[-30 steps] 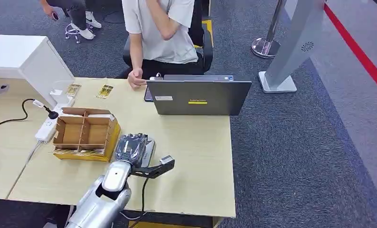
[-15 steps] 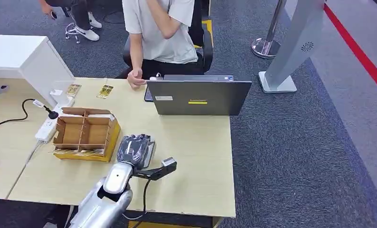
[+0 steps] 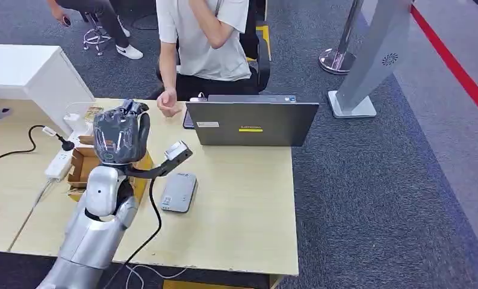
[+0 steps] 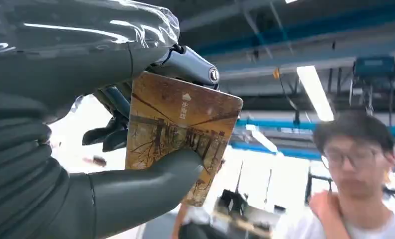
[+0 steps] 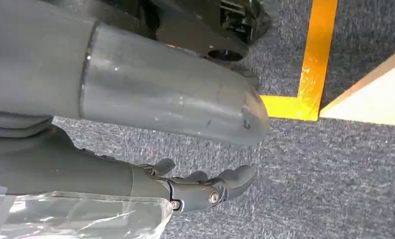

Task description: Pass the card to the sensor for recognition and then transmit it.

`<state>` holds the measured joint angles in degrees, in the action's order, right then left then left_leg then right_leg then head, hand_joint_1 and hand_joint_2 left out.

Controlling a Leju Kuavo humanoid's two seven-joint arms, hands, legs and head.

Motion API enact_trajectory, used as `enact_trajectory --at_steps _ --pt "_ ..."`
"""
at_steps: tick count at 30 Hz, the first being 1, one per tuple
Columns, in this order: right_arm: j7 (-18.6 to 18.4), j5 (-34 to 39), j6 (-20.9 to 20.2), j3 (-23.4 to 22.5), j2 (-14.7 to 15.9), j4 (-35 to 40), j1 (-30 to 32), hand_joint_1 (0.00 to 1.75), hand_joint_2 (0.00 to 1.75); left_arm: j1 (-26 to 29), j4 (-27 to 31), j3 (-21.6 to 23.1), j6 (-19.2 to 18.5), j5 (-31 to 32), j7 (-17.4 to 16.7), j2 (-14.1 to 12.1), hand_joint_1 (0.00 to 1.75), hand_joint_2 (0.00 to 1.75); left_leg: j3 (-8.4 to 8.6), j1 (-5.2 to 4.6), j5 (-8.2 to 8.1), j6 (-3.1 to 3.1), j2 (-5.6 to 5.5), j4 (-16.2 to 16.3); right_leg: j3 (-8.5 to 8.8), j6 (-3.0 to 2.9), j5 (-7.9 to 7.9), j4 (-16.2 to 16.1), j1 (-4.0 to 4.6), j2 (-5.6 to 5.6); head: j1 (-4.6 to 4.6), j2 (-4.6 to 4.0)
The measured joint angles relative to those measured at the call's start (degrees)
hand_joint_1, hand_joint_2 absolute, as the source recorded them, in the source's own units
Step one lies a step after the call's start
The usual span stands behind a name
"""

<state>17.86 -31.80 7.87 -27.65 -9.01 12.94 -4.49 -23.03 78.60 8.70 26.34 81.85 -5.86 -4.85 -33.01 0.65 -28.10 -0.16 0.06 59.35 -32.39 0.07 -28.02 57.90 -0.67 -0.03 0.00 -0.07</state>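
My left hand is raised above the table's left part, its back toward me, near the seated person. In the left wrist view that hand pinches a brown picture card between thumb and fingers, held up with the person beyond it. The grey card sensor lies flat on the table, uncovered, to the right of my left arm. My right hand hangs beside the table over grey carpet, fingers loosely apart and holding nothing.
A cardboard divider box sits behind my left arm. A grey laptop stands at the table's far edge before the person. A white power strip and cable lie left. Another card rests near the white cabinet.
My left hand has lifted off the sensor and swung up and left toward the person, carrying the card. The sensor now lies uncovered on the table.
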Motion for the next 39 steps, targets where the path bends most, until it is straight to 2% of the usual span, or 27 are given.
enact_trajectory --at_steps 5,11,12,19,28,30,34,39 --pt "-0.5 -0.5 -1.1 0.1 -0.3 0.0 -0.4 0.0 0.0 -6.6 -3.9 -2.8 -0.9 1.4 -0.3 -2.0 1.75 1.75 0.01 0.0 0.04 0.0 0.0 0.0 0.0 -0.05 0.04 0.0 -0.01 0.0 -0.02 0.0" --pt "-0.5 -0.3 -1.1 0.1 -0.5 0.0 -0.5 0.0 0.0 -9.5 -8.0 -3.9 -0.5 1.1 -0.3 -2.9 1.75 1.75 0.0 0.0 0.06 0.02 0.0 0.0 -0.01 -0.05 0.04 0.0 -0.01 0.01 0.0 0.0" --pt "-0.5 -0.2 -1.1 0.1 -0.5 0.0 -0.5 0.0 0.0 -9.6 -8.3 -3.9 -0.5 1.1 -0.3 -3.0 0.0 1.75 -0.01 -0.01 0.06 0.02 0.0 0.0 -0.02 -0.05 0.03 0.0 -0.01 0.01 0.0 0.0" --pt "-0.5 -0.1 -1.1 0.1 -0.5 0.0 -0.5 0.0 0.0 -10.2 -9.9 -3.9 -3.5 1.6 -0.4 -3.0 0.0 1.75 -0.02 -0.01 0.06 0.02 0.01 0.0 -0.03 -0.05 0.04 0.0 -0.01 0.01 0.0 0.0" --pt "-0.5 0.0 -1.2 0.1 -0.5 -0.2 -0.5 0.0 0.0 -10.1 -10.4 -3.9 -4.5 1.0 -0.4 -3.0 0.0 1.75 -0.02 0.0 0.07 0.02 0.0 0.0 -0.04 -0.05 0.04 0.0 -0.01 0.01 0.02 0.0" --pt "-0.3 0.6 -1.1 0.1 -0.5 -0.2 -0.5 0.0 0.0 -9.4 -10.0 -3.9 -6.0 -0.8 1.1 -2.9 0.0 1.75 -0.01 -0.01 0.06 0.02 0.02 0.0 -0.04 -0.05 0.03 0.0 -0.01 0.02 0.0 0.0" --pt "0.7 2.4 -0.7 -0.8 -0.5 -0.3 0.1 0.0 0.0 -2.5 -2.4 -3.1 -10.0 -2.5 3.8 -1.7 0.0 1.75 -0.01 -0.03 -0.01 0.0 0.1 0.0 -0.09 -0.04 0.02 0.0 -0.01 0.13 0.06 0.0" --pt "2.2 3.9 0.0 -2.6 -0.5 -0.5 1.5 0.0 0.0 11.1 10.4 1.1 -10.6 -3.2 5.0 -1.6 0.0 1.75 -0.07 -0.04 -0.17 0.03 0.22 0.0 -0.15 -0.05 -0.06 0.0 -0.02 0.22 0.04 0.0"
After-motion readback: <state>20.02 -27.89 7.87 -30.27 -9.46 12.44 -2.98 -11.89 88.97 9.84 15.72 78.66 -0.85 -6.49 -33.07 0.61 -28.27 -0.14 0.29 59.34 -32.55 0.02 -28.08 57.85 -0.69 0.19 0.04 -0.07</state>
